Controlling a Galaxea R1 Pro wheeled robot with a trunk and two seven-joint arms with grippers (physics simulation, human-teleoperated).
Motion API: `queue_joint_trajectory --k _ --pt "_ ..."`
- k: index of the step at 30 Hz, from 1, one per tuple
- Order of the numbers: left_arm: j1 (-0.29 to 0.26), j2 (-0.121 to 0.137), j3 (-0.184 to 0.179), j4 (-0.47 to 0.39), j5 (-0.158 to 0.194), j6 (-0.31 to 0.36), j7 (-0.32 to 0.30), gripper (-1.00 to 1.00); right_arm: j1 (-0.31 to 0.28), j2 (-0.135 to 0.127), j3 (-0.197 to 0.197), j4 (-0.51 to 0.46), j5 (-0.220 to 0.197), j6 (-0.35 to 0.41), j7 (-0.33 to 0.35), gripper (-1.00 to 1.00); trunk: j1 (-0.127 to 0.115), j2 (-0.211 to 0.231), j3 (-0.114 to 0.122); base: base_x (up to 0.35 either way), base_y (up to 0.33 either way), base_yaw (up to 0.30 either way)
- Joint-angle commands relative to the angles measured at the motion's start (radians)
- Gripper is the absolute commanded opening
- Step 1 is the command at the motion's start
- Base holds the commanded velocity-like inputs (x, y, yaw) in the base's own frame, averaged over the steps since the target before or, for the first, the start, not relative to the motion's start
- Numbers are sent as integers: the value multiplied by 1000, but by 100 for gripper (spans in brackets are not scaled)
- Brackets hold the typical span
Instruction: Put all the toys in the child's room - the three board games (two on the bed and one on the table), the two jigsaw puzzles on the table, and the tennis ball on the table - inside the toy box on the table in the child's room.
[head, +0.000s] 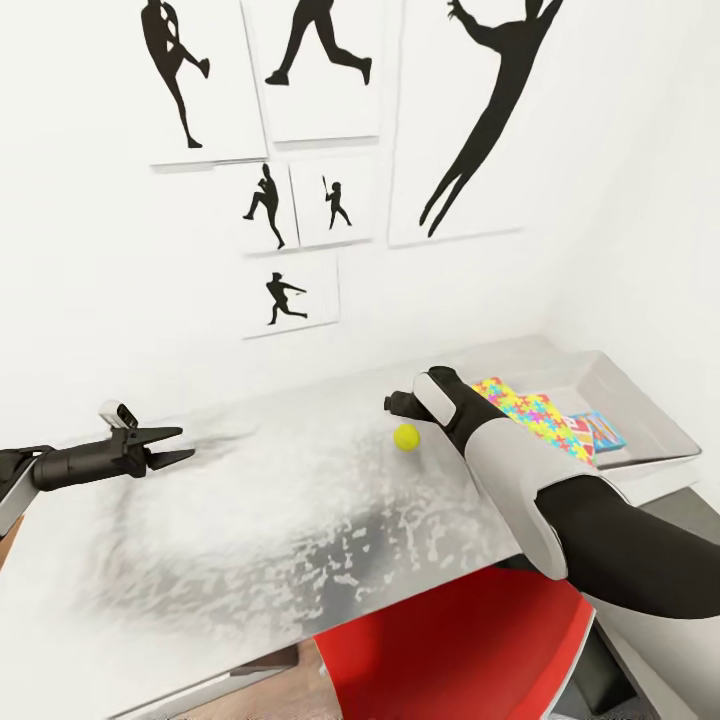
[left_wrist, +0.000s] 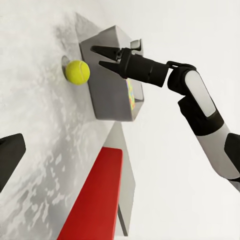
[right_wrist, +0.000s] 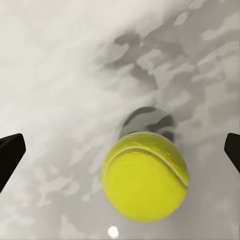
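White walls with black baseball-player silhouette pictures (head: 310, 68), a red chair (head: 450, 650) below.

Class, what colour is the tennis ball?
Yellow-green tennis ball, clearest in the right wrist view.

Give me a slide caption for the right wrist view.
Open right gripper poised over the tennis ball resting on the marbled table.

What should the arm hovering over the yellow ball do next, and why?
Probably lower the right gripper onto the tennis ball and close. The right wrist view shows the ball lying on the table between the open fingers, not yet gripped, and it belongs in the toy box.
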Motion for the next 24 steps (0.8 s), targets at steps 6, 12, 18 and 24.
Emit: queue_joint_trajectory --k 6,12,18,24 --pt "-4 1 0 -4 3 18 -9 100 -1 0 5 -1 -10 1 -9 100 1 -2 -12 0 0 0" --pt "-40 -4 4 -16 10 34 -12 100 -1 0 5 -1 -10 1 -9 100 1 -2 -22 0 0 0" --pt "-114 -23 1 -18 5 36 -13 100 -1 0 5 -1 -10 1 -9 100 1 -2 -31 0 0 0" --pt "-132 -44 -2 -20 2 35 -11 100 0 0 5 -1 -9 1 -8 100 1 -2 -41 0 0 0"
